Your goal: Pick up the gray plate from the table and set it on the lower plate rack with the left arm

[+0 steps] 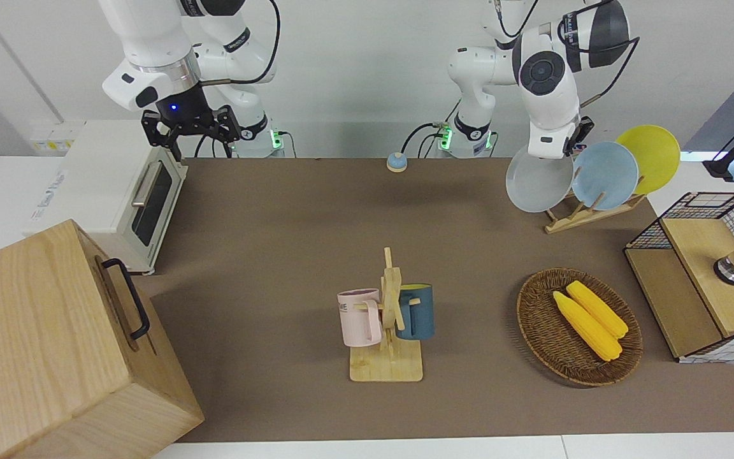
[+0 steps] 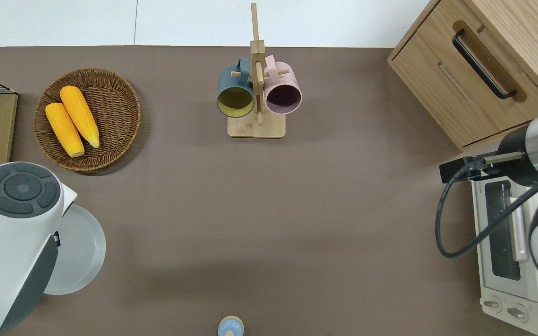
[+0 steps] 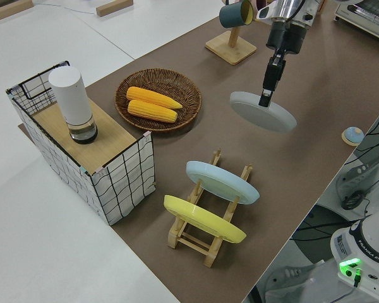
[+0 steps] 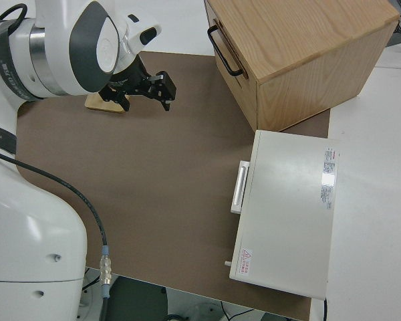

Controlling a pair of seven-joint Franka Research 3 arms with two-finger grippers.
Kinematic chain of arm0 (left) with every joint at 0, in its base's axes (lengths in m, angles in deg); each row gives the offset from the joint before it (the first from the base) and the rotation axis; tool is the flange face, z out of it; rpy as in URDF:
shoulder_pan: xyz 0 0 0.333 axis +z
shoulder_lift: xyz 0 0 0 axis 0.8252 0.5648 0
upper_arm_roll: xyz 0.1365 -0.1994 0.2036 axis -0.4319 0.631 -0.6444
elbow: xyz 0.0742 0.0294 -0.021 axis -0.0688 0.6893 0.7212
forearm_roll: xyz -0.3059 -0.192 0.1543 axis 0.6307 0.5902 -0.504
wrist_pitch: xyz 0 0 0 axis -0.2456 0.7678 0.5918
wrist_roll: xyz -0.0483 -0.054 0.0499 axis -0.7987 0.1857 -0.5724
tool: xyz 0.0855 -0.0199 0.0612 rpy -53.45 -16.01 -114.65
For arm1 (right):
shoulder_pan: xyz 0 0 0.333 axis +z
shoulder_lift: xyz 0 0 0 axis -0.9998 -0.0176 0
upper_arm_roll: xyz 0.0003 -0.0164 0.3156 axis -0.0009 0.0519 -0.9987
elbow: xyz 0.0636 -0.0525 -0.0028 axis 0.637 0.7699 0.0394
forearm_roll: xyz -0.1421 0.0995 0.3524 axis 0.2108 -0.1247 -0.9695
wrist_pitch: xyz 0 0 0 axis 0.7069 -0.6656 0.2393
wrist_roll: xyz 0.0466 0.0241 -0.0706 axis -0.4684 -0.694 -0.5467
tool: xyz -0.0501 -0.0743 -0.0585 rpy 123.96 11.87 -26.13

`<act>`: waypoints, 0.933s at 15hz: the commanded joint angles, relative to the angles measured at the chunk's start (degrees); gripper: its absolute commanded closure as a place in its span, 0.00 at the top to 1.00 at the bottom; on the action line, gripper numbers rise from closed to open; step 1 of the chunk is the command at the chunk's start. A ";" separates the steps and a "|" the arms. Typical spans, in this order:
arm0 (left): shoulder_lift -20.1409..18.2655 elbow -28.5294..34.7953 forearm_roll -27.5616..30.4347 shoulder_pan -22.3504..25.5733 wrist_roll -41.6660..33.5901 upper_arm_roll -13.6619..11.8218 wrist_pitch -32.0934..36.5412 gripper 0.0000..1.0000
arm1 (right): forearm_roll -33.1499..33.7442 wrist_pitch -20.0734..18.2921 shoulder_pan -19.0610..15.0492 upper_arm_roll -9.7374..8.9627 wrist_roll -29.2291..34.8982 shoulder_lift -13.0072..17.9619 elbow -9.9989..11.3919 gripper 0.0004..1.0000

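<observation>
My left gripper (image 1: 559, 155) is shut on the rim of the gray plate (image 1: 536, 182) and holds it tilted in the air. It is over the table (image 1: 278, 223) at the left arm's end, just beside the lower plate rack (image 1: 587, 213). The left side view shows the left gripper (image 3: 263, 100) hanging down onto the gray plate (image 3: 265, 113), clear of the rack (image 3: 202, 238). In the overhead view the plate (image 2: 77, 252) sticks out from under the arm, which hides the gripper and rack. My right gripper (image 1: 190, 131) is parked and open.
The rack holds a light blue plate (image 1: 604, 175) and a yellow plate (image 1: 650, 156). A wicker basket (image 1: 536, 319) with two corn cobs, a wire basket (image 1: 698, 210), a mug stand (image 1: 387, 366), a toaster oven (image 1: 112, 185) and a wooden cabinet (image 1: 42, 344) stand around.
</observation>
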 commanded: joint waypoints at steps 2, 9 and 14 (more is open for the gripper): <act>-0.06 -0.47 -5.41 0.30 1.03 -0.75 2.71 0.00 | 0.09 -0.73 -1.15 -1.00 0.72 0.07 -0.52 0.98; 2.05 -0.73 -8.58 -0.48 -0.64 -5.92 1.49 0.00 | 0.09 -0.82 -1.06 -1.00 0.72 0.07 -0.52 0.98; 6.17 -1.26 -7.18 -0.40 0.75 -7.17 -2.56 0.00 | 0.09 -0.82 -1.06 -1.00 0.72 0.15 -0.52 0.98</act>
